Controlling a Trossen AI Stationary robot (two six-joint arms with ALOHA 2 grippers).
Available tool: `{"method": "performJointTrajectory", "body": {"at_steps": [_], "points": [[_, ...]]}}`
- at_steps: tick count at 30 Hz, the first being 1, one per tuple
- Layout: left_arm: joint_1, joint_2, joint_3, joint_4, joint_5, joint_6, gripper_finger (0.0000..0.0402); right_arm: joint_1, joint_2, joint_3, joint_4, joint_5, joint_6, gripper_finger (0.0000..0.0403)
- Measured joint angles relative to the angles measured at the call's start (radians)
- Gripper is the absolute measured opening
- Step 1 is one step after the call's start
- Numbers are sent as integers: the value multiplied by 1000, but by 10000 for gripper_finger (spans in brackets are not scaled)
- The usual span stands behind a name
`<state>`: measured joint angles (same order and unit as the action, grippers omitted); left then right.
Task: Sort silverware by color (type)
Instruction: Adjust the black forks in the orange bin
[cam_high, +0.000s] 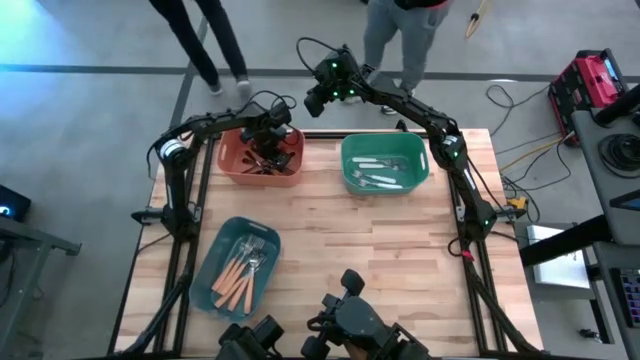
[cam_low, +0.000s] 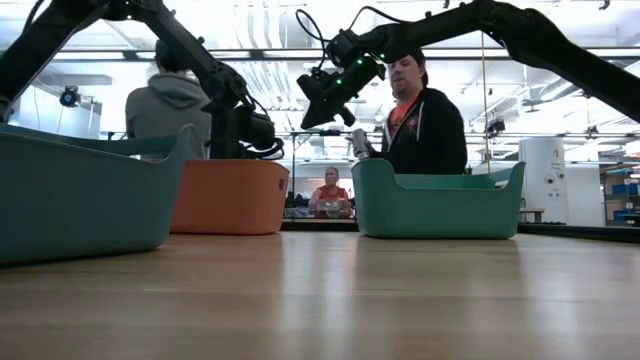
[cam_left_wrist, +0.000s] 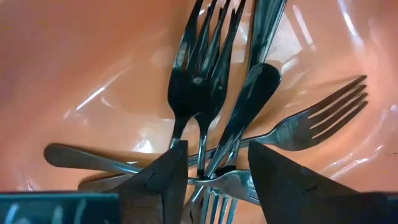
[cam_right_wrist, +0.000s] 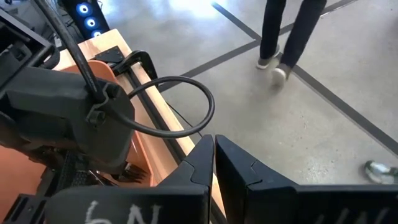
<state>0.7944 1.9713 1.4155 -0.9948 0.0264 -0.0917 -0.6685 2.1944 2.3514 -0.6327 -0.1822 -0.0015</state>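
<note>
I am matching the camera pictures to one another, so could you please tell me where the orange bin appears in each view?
High view: orange bin at the table's far left, left gripper inside it.
Low view: left of centre, between the blue bin and green bin.
Left wrist view: its floor fills the picture, under black forks.
Right wrist view: a sliver behind the left arm.
Shared landmark: the left arm.

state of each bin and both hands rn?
orange bin: holds black forks
green bin: holds white-handled pieces
teal bin: holds orange-handled forks
left hand: open, down in the orange bin over the forks
right hand: shut, empty, raised past the table's far edge
</note>
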Motion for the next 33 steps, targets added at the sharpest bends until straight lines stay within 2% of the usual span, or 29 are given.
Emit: {"method": "performJointTrajectory", "body": {"at_steps": [8, 13, 25, 29, 33], "points": [[0, 6, -4, 26, 19, 2, 147, 0, 0, 0, 0, 0, 0, 9], [0, 19, -5, 11, 75, -3, 146, 0, 0, 0, 0, 0, 0, 9], [0, 46, -15, 10, 92, 4, 145, 0, 0, 0, 1, 0, 0, 9], [-1, 46, -16, 10, 92, 4, 123, 0, 0, 0, 0, 0, 0, 9], [-2, 46, -17, 8, 91, 2, 81, 0, 0, 0, 0, 0, 0, 9]]}}
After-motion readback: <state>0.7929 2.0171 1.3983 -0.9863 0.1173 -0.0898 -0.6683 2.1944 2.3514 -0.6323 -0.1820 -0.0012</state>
